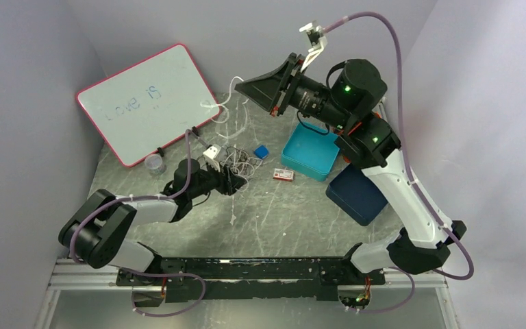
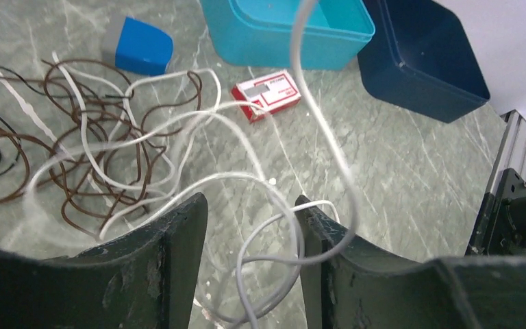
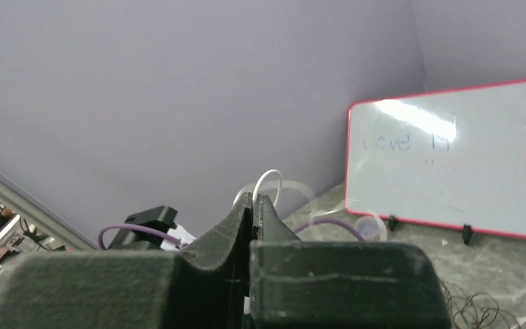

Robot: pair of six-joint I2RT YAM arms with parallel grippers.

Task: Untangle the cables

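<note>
Near: half-open left pincer (image 2: pixel 250 205) low over desk (image 1: pixel 294 212), nothing pinched as far as seen, slack white loops lying in its gap

Mid-desk, just beyond: cables (image 1: pixel 240 162) in one heap, brown and white loops interlaced, near red box (image 2: pixel 267 94)

Far, raised: right pincer (image 3: pixel 255 199) clamped shut on white cable (image 2: pixel 318 123), strand running up from heap

Judged early in job: one white strand partly drawn out; brown loops and other white ones left to separate

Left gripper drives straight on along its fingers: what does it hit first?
The white cable: its loops lie right between the open left gripper's fingertips, seemingly hanging in the air above the table. Depth is hard to judge; the red-and-white box sits farther on.
</note>
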